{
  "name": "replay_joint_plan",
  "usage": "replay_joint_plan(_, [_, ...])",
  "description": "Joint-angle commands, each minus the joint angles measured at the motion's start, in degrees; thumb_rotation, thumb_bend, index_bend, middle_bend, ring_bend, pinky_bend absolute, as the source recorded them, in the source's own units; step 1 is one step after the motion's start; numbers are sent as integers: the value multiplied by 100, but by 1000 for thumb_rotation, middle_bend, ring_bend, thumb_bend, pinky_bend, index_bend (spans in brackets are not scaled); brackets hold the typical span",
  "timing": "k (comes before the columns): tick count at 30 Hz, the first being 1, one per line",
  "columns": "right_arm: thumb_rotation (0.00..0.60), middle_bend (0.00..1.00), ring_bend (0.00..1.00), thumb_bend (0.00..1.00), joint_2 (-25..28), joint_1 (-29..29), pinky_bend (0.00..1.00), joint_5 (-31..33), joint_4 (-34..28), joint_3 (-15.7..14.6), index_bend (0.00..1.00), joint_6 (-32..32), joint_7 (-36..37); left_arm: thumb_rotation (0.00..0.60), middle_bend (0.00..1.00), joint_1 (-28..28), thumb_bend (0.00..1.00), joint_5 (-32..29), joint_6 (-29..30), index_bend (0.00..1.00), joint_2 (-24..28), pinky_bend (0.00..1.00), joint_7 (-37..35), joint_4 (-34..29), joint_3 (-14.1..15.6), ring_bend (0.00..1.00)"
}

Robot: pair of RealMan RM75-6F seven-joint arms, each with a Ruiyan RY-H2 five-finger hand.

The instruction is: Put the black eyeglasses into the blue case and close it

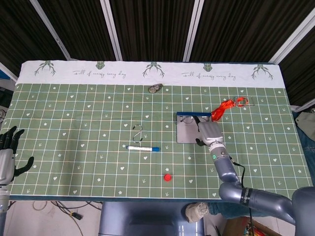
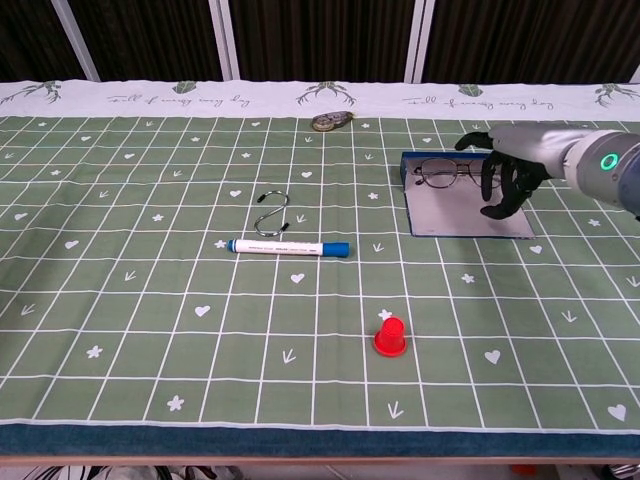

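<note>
The right hand [image 2: 507, 178] hovers over the open blue case [image 2: 465, 215], fingers curled down but apart, holding nothing as far as I can tell. The black eyeglasses [image 2: 445, 175] lie at the case's far edge, by its blue spine, toward the table's right far side. I'd say the lid comes next: get fingers under the flat grey flap and fold it over without snagging the frames. The glasses' long axis runs left-right along the spine. The left hand [image 1: 7, 152] idles open off the near left corner.
</note>
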Motion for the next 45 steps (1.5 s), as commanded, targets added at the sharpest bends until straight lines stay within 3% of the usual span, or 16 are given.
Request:
replay_joint_plan(1, [600,302,314,300,167,-265,287,-581,-297,-270,139,407,131,600,0,0,307,4,7,86,-7,0,14,-1,3,0])
replay_joint_plan(15, [600,283,298,340,-355,-607,257,-1568,409,-590,237,656,780,600,0,7,308,10,43,86,-39,0,82,0,8,0])
replay_joint_plan(45, [600,285,296,346,-828,-595,251,-1715,1095,-317,249,281,921,600,0,5,308,-65,19,86,-24,0,112,-40,-9,0])
